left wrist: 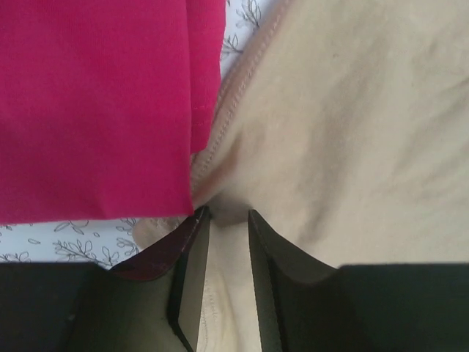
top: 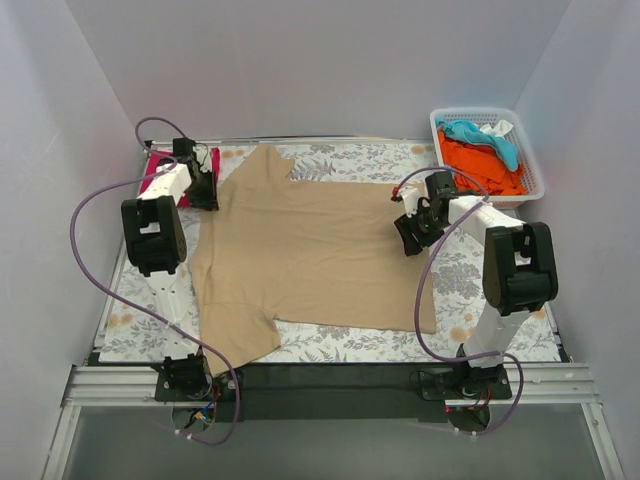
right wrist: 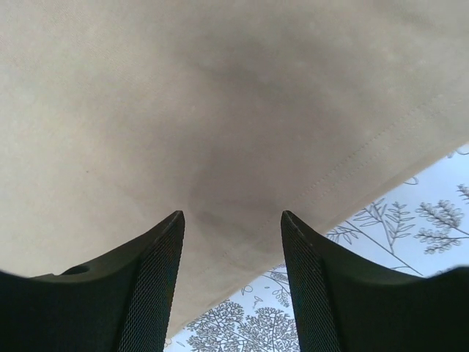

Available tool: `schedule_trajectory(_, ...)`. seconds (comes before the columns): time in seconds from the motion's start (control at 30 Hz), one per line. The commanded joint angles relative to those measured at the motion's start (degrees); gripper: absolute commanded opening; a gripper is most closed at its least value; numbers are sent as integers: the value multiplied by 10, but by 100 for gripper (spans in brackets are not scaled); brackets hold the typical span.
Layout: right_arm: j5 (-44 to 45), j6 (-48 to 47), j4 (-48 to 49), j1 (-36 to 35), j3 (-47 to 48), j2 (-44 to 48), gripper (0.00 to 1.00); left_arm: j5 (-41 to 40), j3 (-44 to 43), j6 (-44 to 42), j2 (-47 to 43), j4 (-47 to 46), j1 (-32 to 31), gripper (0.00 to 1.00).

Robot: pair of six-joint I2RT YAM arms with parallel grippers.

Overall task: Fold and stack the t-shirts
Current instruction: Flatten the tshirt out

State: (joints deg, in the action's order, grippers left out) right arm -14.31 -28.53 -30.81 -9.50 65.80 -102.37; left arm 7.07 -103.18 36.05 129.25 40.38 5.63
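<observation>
From the top external view, a tan t-shirt [top: 310, 250] lies spread flat across the middle of the floral-patterned tabletop [top: 465, 285], one sleeve toward the near left corner and the other toward the far edge. The left hand [top: 205, 192] sits at the shirt's far left edge, right beside a magenta folded shirt [top: 181, 166] in the far left corner. The right hand [top: 411, 236] is over the shirt's right edge. A white basket [top: 534, 160] stands at the far right corner, holding an orange garment [top: 482, 166] with a teal garment [top: 490, 135] on top. In the left wrist view, the left hand [left wrist: 227, 216] has its two dark fingers [left wrist: 187, 286] drawn close together, with the tan t-shirt [left wrist: 352, 132] lying loose beneath them and the cloth puckering at the tips; a stitched edge of the shirt runs up from that spot, and the magenta folded shirt [left wrist: 95, 110] lies touching it on the left, with a little tabletop [left wrist: 73, 246] showing below. In the right wrist view, the right hand [right wrist: 231, 220] is partly open, its fingers [right wrist: 157, 282] apart with nothing between them, just above the tan t-shirt [right wrist: 220, 95] near its stitched hem, where a shadow falls; beyond the hem the tabletop [right wrist: 410, 242] shows at the lower right.
</observation>
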Motion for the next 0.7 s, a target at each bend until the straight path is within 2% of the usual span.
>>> schedule_trajectory(0.0,-15,7,-34,0,49,32,53,32,3,-27,-48,30,6,29)
schedule_trajectory(0.07,-37,-6,-56,0,55,73,53,89,45,-47,-98,22,8,31)
schedule_trajectory(0.17,-59,-39,-115,-3,55,126,53,132,84,-71,-191,33,8,35)
schedule_trajectory(0.2,-70,-47,-134,-3,51,138,52,134,108,-97,-213,40,9,38)
schedule_trajectory(0.37,-78,-83,-192,-24,-37,201,47,124,208,-151,-312,73,17,38)
schedule_trajectory(0.53,-63,-90,-193,-61,-105,219,40,109,321,-172,-354,56,22,37)
schedule_trajectory(0.67,-28,-96,-189,-84,-146,212,37,91,376,-181,-368,38,22,35)
